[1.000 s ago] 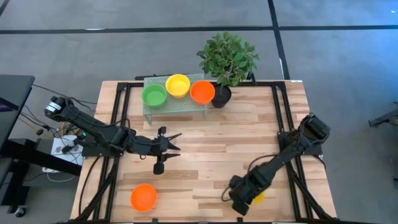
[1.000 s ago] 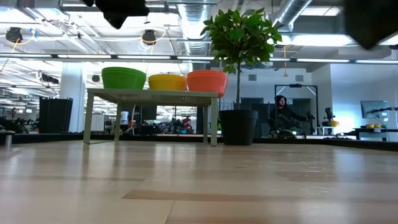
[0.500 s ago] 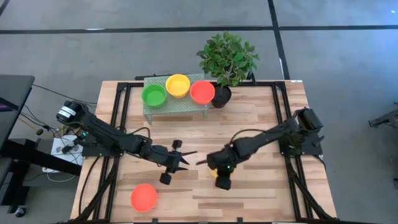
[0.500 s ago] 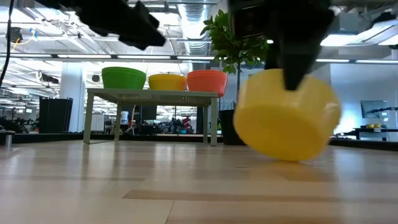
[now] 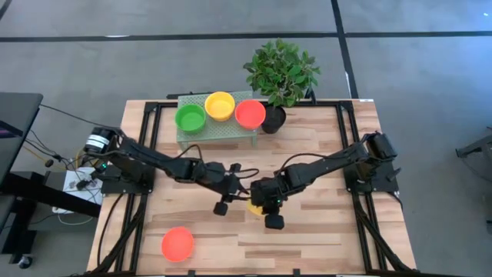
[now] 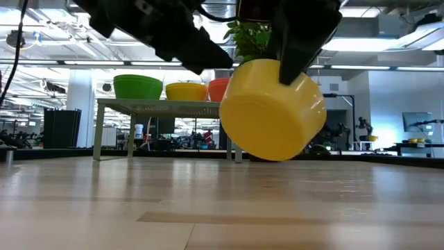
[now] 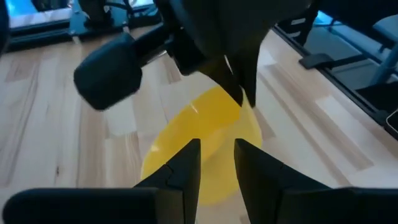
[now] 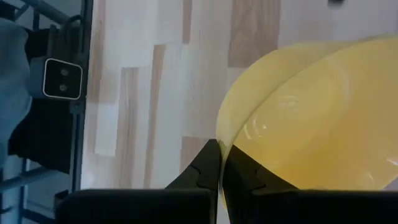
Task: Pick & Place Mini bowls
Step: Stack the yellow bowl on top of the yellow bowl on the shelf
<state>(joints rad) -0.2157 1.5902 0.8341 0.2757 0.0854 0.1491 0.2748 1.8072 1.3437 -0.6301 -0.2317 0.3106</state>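
While the right claw (image 5: 257, 201) pinches the yellow bowl (image 6: 272, 110) by its rim — tilted, above the bench (image 5: 323, 165) — the left claw (image 5: 244, 190) meets it, fingers narrowly parted.

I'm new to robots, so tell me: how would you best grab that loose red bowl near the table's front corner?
By its rim, I'd guess, coming straight down. The red bowl sits upright and open-side up with bare table around it, so one finger could go inside the thin wall and one outside.
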